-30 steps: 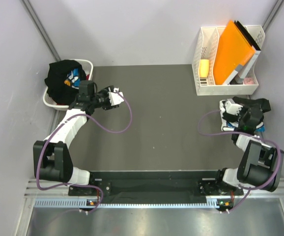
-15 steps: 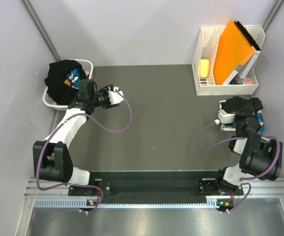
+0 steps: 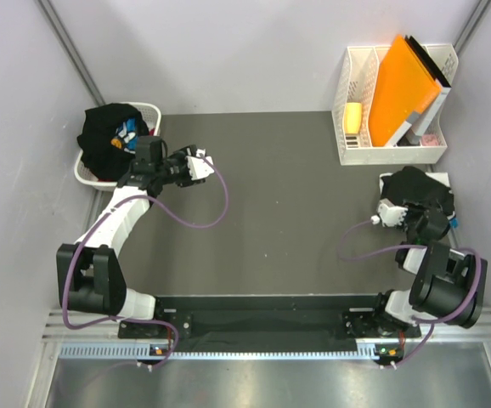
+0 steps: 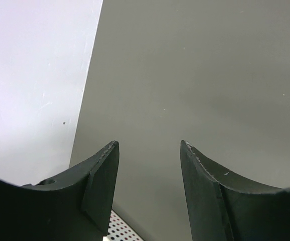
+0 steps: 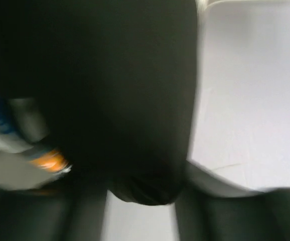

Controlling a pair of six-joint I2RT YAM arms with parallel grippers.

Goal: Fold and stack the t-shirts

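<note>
Black tee (image 3: 415, 185): folded, right desk (image 3: 296, 195) edge | printed tee (image 3: 108, 136): far-left laundry basket (image 3: 88, 176) | step: likely stacking | right gripper (image 5: 142, 193): blurred against dark cloth, cannot tell grip | left gripper (image 4: 149, 145): open, empty | next: reach into basket.

Black tees (image 3: 415, 185) soft matt cloth; table (image 3: 288, 187) matt, smooth; basket (image 3: 86, 176) white plastic mesh.
</note>
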